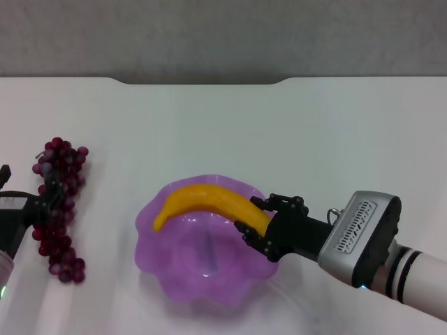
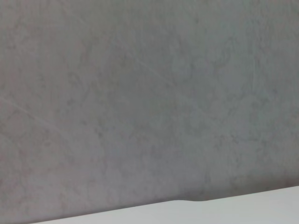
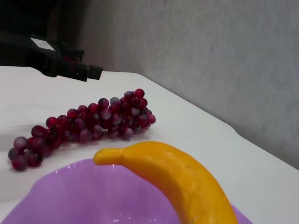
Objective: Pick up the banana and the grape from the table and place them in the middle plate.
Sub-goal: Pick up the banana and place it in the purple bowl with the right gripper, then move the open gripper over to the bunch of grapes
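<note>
My right gripper (image 1: 260, 218) is shut on the thick end of the yellow-orange banana (image 1: 202, 199). It holds the banana over the far side of the purple scalloped plate (image 1: 150, 246), the free end pointing to the robot's left. The right wrist view shows the banana (image 3: 182, 179) above the plate (image 3: 70, 196). The dark red-purple grape bunch (image 1: 59, 202) lies on the white table (image 1: 279, 132) left of the plate, and it also shows in the right wrist view (image 3: 88, 126). My left gripper (image 1: 38, 204) sits at the left edge, right beside the grapes, and shows in the right wrist view (image 3: 91, 72).
The table's far edge has a notch (image 1: 202, 82), with a grey wall behind it. The left wrist view shows only that wall and a strip of table edge (image 2: 233, 205).
</note>
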`<action>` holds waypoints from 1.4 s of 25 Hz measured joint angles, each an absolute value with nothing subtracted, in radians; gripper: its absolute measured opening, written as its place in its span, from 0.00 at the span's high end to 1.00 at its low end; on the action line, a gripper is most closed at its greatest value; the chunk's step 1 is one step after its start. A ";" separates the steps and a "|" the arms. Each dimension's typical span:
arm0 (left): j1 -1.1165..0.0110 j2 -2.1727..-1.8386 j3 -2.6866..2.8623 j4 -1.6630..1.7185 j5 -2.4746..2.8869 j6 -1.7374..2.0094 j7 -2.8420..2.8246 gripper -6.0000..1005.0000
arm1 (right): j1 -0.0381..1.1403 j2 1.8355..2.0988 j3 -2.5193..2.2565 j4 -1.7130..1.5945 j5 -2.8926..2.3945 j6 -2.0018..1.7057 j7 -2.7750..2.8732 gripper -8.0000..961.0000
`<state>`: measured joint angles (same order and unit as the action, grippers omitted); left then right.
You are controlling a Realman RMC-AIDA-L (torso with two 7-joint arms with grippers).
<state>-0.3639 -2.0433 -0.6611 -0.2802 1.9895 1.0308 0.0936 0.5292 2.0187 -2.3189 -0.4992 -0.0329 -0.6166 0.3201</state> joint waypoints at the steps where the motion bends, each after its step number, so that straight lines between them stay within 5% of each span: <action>1: -0.364 -2.043 -0.661 -0.280 1.990 1.031 0.094 0.12 | 0.529 2.019 -2.319 -0.500 -0.031 -0.617 0.320 0.43; 14: -0.362 -2.043 -0.661 -0.279 1.990 1.031 0.094 0.12 | 0.531 2.019 -2.329 -0.506 -0.033 -0.617 0.318 0.42; 19: -0.362 -2.043 -0.661 -0.279 1.990 1.031 0.094 0.12 | 0.530 2.019 -2.322 -0.516 -0.029 -0.617 0.317 0.21; 25: -0.360 -2.043 -0.661 -0.276 1.990 1.031 0.094 0.12 | 0.529 2.015 -2.256 -0.555 -0.029 -0.621 0.264 0.08; 30: -0.360 -2.043 -0.661 -0.276 1.990 1.031 0.094 0.12 | 0.481 2.014 -2.175 -0.599 -0.029 -0.632 0.137 0.09; 33: -0.359 -2.043 -0.661 -0.276 1.990 1.031 0.094 0.12 | 0.422 2.014 -2.110 -0.635 -0.029 -0.688 0.059 0.29; 35: -0.358 -2.043 -0.661 -0.276 1.990 1.031 0.094 0.12 | 0.376 2.014 -2.054 -0.658 -0.028 -0.759 0.030 0.34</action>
